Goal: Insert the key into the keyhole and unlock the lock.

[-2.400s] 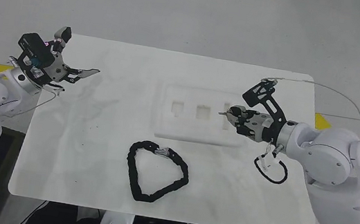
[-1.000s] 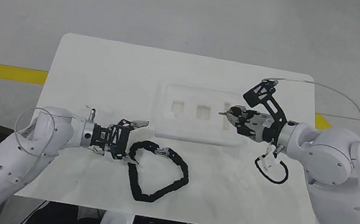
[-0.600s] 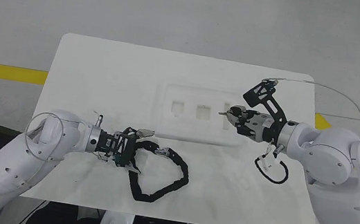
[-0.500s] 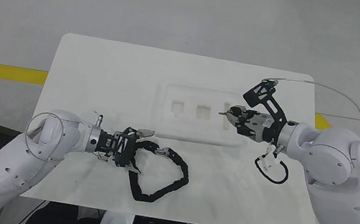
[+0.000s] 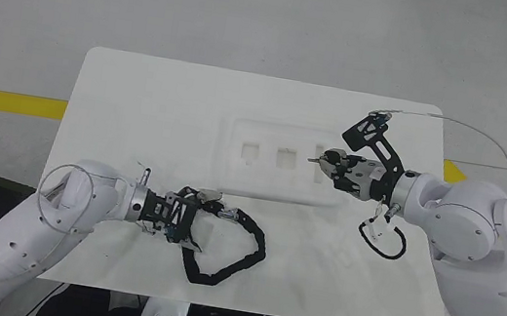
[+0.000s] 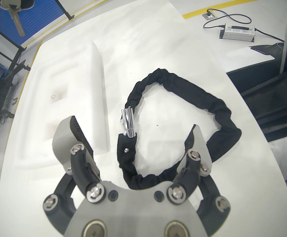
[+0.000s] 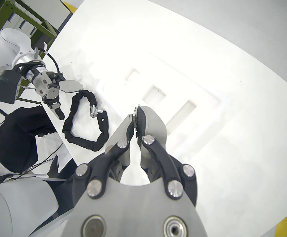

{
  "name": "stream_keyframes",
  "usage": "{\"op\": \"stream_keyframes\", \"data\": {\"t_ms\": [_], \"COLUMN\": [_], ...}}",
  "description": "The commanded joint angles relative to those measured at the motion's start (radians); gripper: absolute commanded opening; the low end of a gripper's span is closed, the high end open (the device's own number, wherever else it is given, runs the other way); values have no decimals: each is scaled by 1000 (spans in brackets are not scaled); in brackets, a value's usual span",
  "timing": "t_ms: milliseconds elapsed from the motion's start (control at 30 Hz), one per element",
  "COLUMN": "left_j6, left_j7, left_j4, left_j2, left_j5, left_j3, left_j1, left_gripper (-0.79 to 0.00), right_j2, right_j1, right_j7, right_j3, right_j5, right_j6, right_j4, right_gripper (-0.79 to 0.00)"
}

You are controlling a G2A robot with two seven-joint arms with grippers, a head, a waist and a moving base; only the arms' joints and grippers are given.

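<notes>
While black fabric-sleeved chain lock (image 6: 179,85) lies looped, chrome cylinder (image 6: 127,121) just ahead of wide-spread left gripper (image 6: 134,129), right gripper (image 7: 135,120) clamps key (image 6: 16,21).

— Left side, go!
— My left arm (image 5: 80,199) lies stretched low, wrist level; left gripper (image 5: 197,217) points toward my right; fingers spread wide.
— And the right?
— My right arm (image 5: 462,217) is bent at the elbow; right gripper (image 5: 326,157) held higher, pointing toward my left; fingers pinched onto the key (image 6: 16,22).

grey floor (image 5: 256,10) with a yellow stripe (image 5: 6,101) beneath the white table (image 5: 143,102)
</notes>
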Motion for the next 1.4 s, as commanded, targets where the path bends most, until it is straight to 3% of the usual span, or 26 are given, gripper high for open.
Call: {"op": "stream_keyframes", "data": {"t_ms": [0, 467, 1067, 1200, 1367], "left_j6": [-9, 0, 28, 30, 26], "left_j7": [-8, -116, -197, -212, -219], "left_j4": [-10, 54, 152, 161, 154], "left_j2": [-4, -53, -91, -96, -98], "left_j5": [9, 2, -82, -94, -107], "left_j3": [24, 156, 197, 201, 198], "left_j1": [-6, -109, -170, -176, -180], "left_gripper": [0, 0, 0, -126, -231], "right_j2": [0, 0, 0, 0, 0], "right_j1": [0, 0, 0, 0, 0], "right_j7": [0, 0, 0, 0, 0], "right_j3": [0, 0, 0, 0, 0], "right_j5": [0, 0, 0, 0, 0], "right_j6": [0, 0, 0, 0, 0], "right_j4": [0, 0, 0, 0, 0], "right_gripper": [-785, -785, -785, -785, -785]}}
